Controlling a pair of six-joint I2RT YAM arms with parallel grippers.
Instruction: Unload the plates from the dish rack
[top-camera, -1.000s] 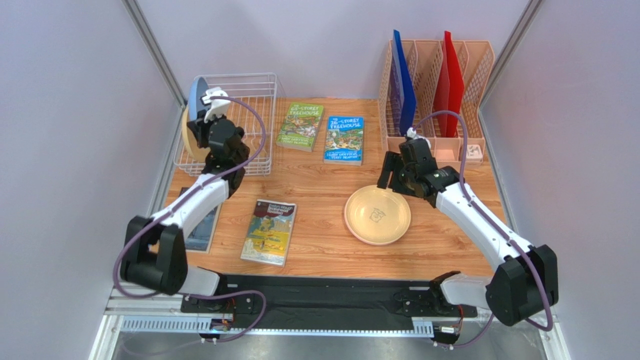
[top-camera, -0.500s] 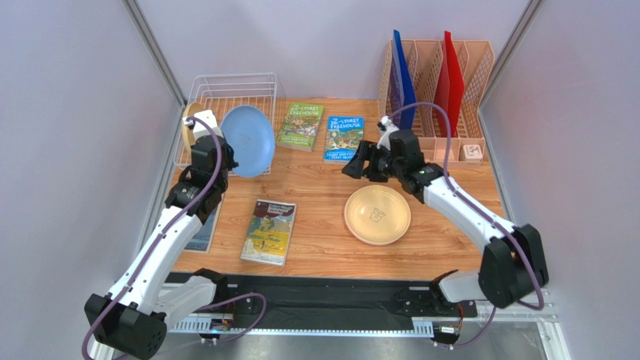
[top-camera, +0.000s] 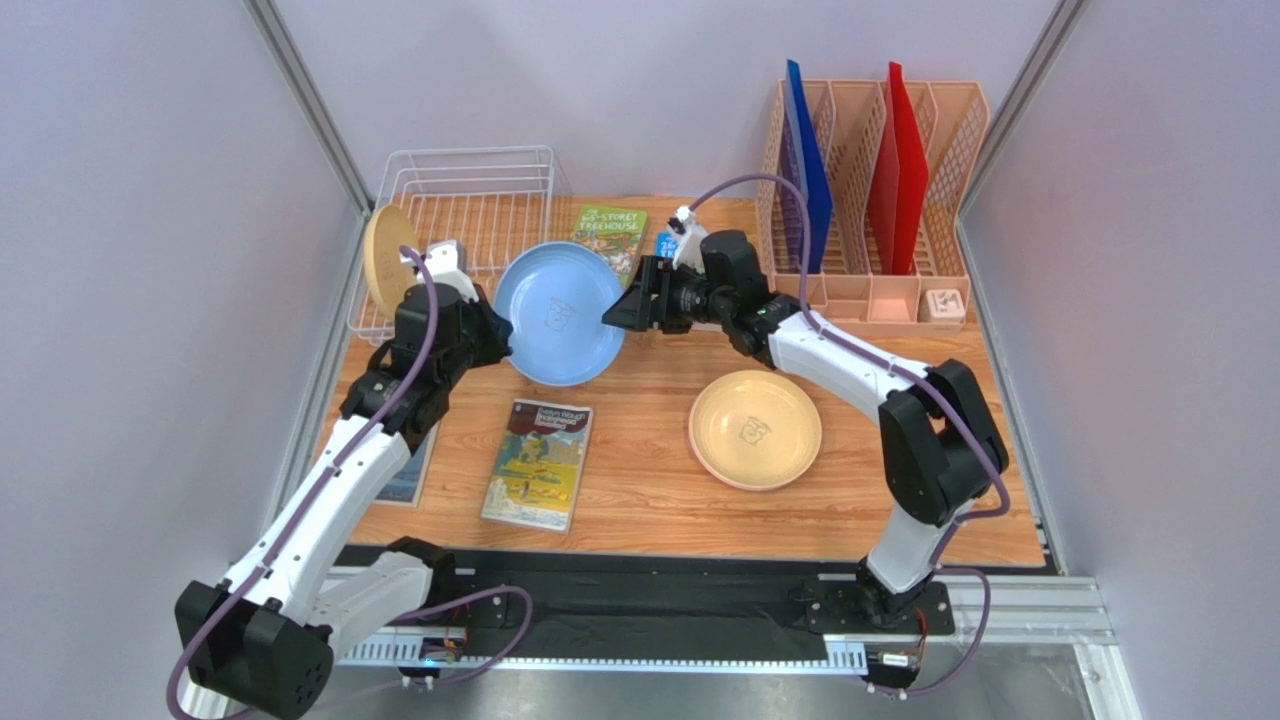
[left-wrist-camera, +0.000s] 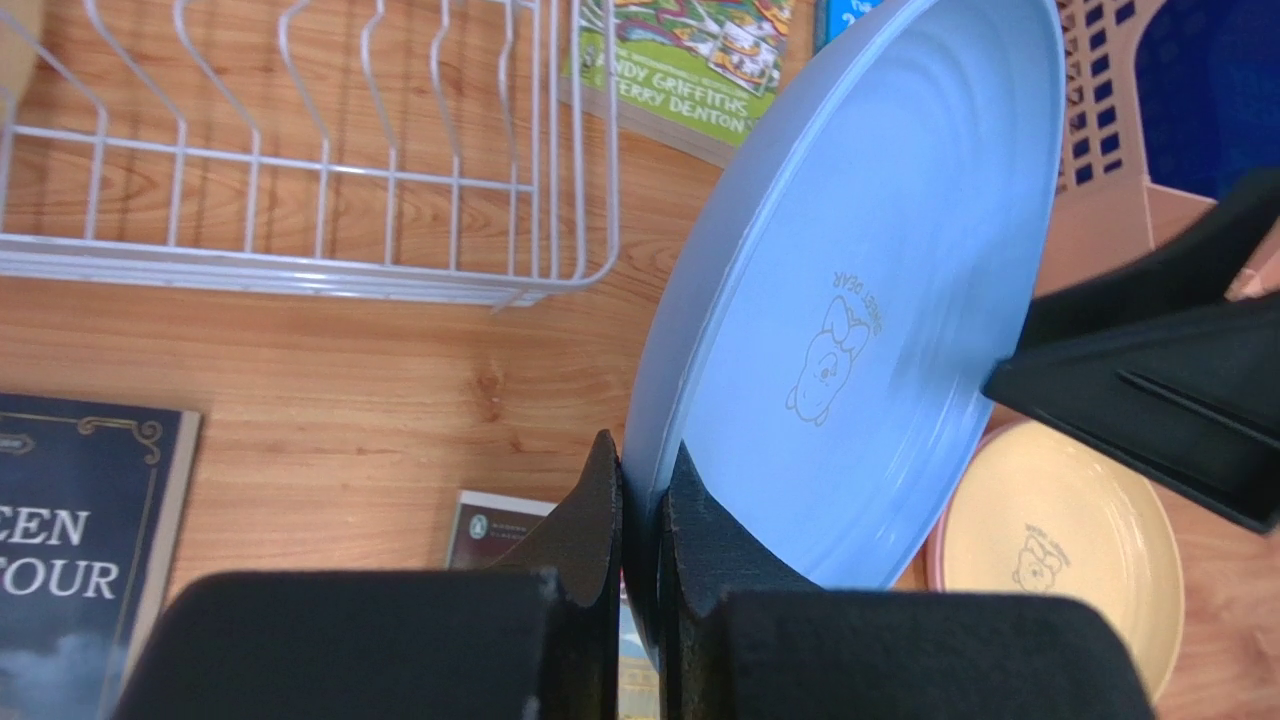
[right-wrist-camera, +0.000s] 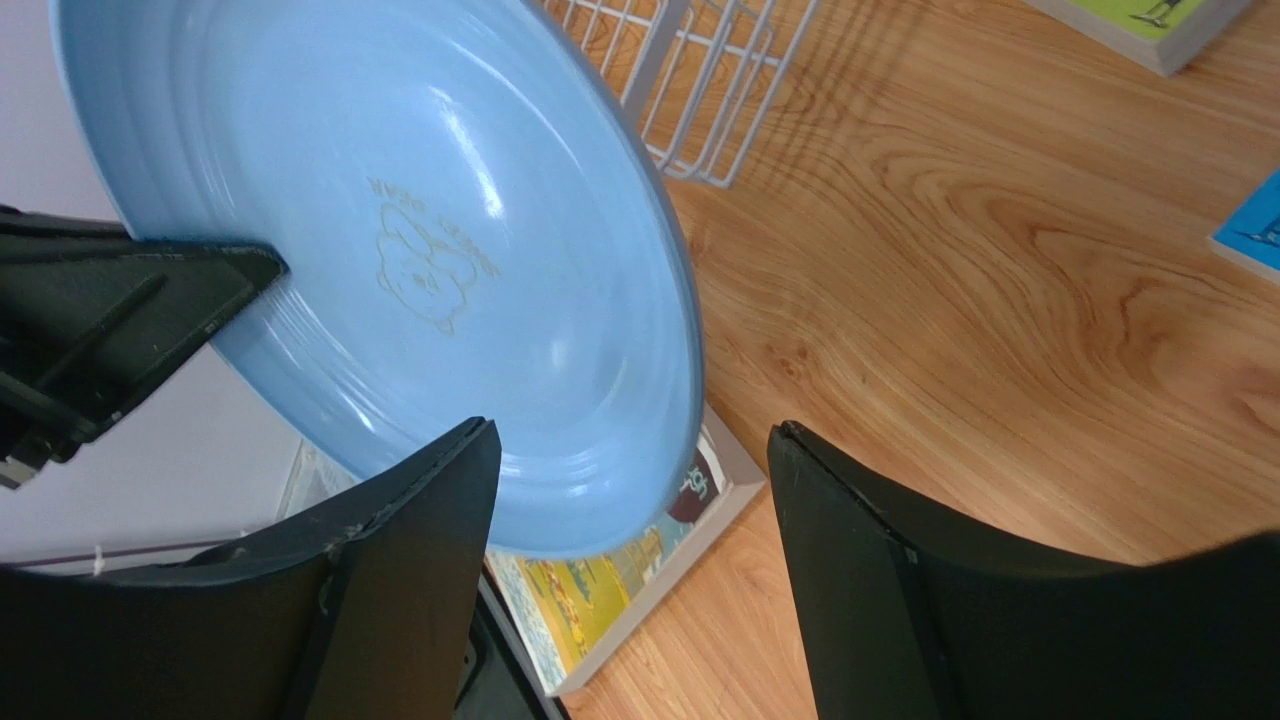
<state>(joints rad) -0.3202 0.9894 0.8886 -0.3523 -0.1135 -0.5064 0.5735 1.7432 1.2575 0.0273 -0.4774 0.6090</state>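
Observation:
My left gripper (top-camera: 492, 324) is shut on the left rim of the light blue plate (top-camera: 559, 312) and holds it tilted above the table, right of the white wire dish rack (top-camera: 466, 195). In the left wrist view the fingers (left-wrist-camera: 601, 503) pinch the plate's (left-wrist-camera: 857, 300) edge. My right gripper (top-camera: 619, 314) is open at the plate's right rim. In the right wrist view the rim (right-wrist-camera: 601, 450) sits between its spread fingers (right-wrist-camera: 413, 525). One cream-tan plate (top-camera: 388, 258) stands at the rack's left end. Another cream plate (top-camera: 756, 429) lies on the table, with a pink edge under it (left-wrist-camera: 935, 558).
A peach file organiser (top-camera: 879, 165) with blue and red folders stands at the back right. A green book (top-camera: 613, 225) lies behind the blue plate. A book (top-camera: 538, 462) lies under the plate's near side. A dark book (top-camera: 409, 462) lies at the left edge.
My left arm lifted the blue plate out of the rack and carried it right, over the table. My right arm swung left from the cream plate to the blue plate's rim, jaws open.

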